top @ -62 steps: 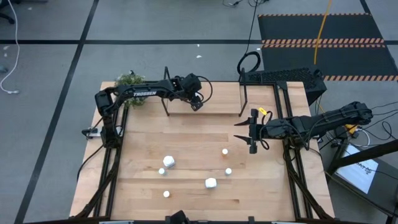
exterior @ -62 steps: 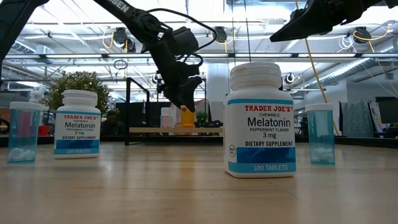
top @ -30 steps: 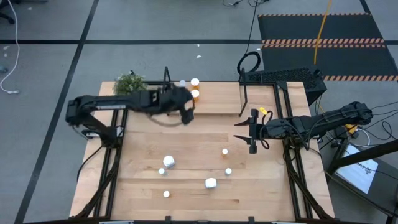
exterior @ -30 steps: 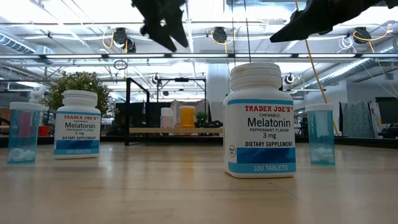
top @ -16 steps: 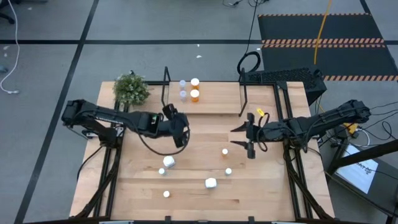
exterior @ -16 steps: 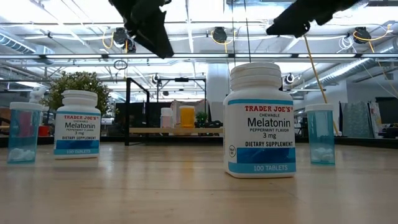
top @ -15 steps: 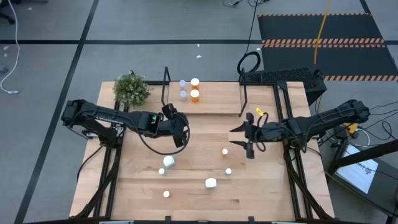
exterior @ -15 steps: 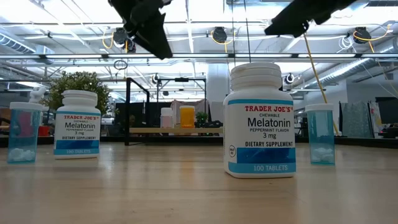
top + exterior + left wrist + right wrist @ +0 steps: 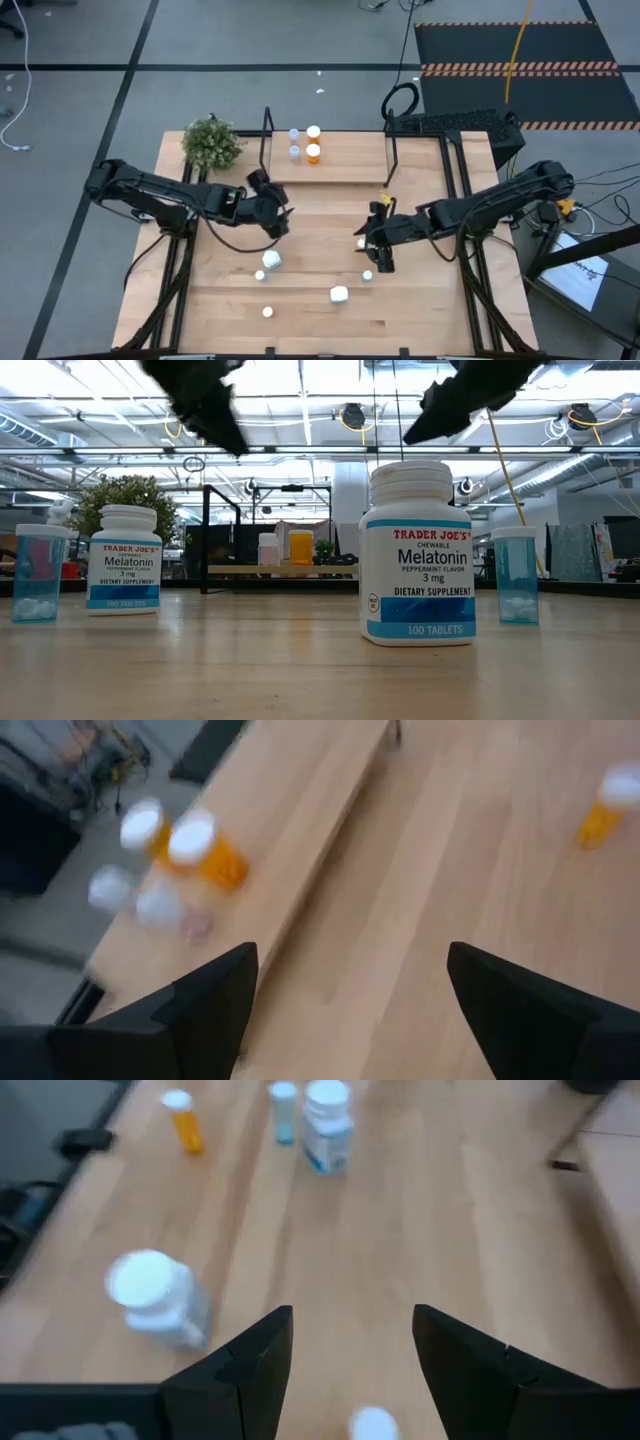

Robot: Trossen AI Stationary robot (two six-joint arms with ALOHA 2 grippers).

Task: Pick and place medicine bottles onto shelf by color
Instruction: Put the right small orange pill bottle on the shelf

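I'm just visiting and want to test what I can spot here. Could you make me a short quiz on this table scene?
1. True or false: orange bottles already stand on the shelf.
2. Multiple choice: the left end effector is (A) clamped on a bottle, (B) open and empty above the table, (C) resting on the shelf.
3. Fill in: the large white bottles in the low view, such as the one in front, are labelled ______.

Key: 1 true; 2 B; 3 Melatonin.
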